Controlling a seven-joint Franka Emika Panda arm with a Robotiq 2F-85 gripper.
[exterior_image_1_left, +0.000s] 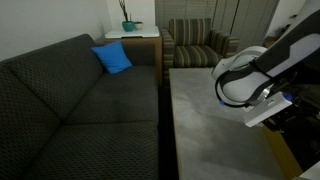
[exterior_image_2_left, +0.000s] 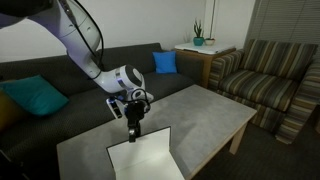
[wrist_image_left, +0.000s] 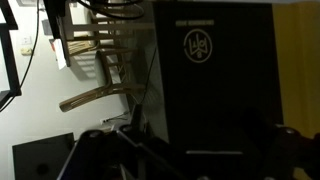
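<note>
gripper (exterior_image_2_left: 133, 131) | over edge of box lid (exterior_image_2_left: 147, 160) | standing open on table (exterior_image_2_left: 205, 108)

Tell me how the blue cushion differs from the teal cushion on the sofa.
The blue cushion is bright blue; the teal cushion is greenish. The blue cushion sits at the sofa end by the armchair, the teal cushion at the far end. Both are plain and rest on the sofa.

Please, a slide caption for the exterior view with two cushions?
Gripper at an open box on the table, sofa behind.
</note>
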